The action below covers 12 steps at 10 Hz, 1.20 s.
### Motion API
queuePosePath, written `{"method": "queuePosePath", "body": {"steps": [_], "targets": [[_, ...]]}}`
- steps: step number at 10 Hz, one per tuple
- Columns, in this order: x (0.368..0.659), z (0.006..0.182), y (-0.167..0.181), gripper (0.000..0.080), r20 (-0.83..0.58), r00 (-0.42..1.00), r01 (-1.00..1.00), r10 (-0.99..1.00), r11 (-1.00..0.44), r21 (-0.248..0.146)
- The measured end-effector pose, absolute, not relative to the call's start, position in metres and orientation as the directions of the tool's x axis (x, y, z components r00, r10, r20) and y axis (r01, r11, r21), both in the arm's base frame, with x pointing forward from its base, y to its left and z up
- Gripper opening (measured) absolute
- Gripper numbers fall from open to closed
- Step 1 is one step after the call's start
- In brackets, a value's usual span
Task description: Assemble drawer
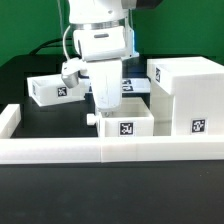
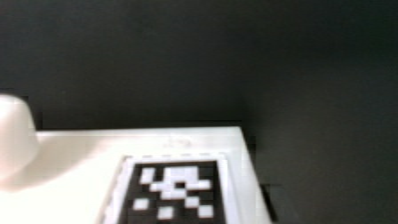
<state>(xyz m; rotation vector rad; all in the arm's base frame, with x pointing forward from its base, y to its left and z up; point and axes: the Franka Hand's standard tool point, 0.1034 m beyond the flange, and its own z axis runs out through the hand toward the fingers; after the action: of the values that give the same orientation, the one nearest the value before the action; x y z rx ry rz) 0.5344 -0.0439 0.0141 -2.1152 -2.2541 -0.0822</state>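
Note:
A small knobbed tray (image 1: 127, 122) with a tag on its front sits near the low front wall, its knob (image 1: 90, 118) pointing to the exterior view's left. My gripper (image 1: 104, 103) hangs right over the tray's back left part; its fingertips are hidden, so I cannot tell whether it grips the tray. The wrist view shows a tagged white surface (image 2: 175, 188) very close, with a blurred white rounded shape (image 2: 11, 140) beside it. The large cube-like housing (image 1: 190, 95) stands at the exterior view's right. The second tray (image 1: 55, 90) lies at the back left.
A low white wall of blocks (image 1: 110, 152) runs along the front and turns up the exterior view's left side (image 1: 10, 120). A flat white tagged board (image 1: 136, 87) lies behind the gripper. The table is black.

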Motion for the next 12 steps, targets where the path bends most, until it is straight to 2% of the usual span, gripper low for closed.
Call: {"method": "queuePosePath", "body": {"steps": [7,12], "targets": [[0.546,0.015,-0.019,0.0042,0.073,-0.115,0.993,0.991,0.114,0.018],[0.544,0.012,-0.013,0.0042,0.078,-0.067,0.998,0.995,0.067,0.007]]}}
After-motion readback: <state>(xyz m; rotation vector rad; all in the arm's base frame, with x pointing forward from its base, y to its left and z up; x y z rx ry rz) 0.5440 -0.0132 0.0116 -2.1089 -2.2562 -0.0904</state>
